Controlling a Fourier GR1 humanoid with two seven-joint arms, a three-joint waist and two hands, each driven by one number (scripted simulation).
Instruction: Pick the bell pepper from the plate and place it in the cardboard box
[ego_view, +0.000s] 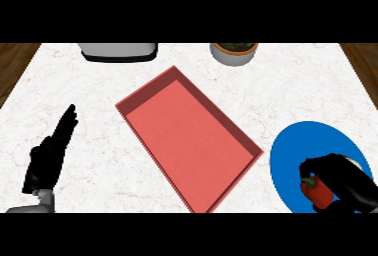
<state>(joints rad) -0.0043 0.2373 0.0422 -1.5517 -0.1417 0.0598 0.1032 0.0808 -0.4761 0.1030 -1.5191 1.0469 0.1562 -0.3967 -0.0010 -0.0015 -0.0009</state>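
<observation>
White counter (88, 95) all around. Right hand (347, 182) curls round red bell pepper (316, 192), on blue plate (291, 150) under it. Pepper looks light, smooth, maybe slippery; hold fat middle. Red box (188, 135) left of hand. Left hand (52, 150) flat, resting.

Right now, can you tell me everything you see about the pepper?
The pepper is red with a bit of green at its top. It sits on the blue plate, near the plate's lower middle part. The right hand curls round it and hides part of it, so its full shape cannot be told. It is not yet in the red box to its left.
</observation>
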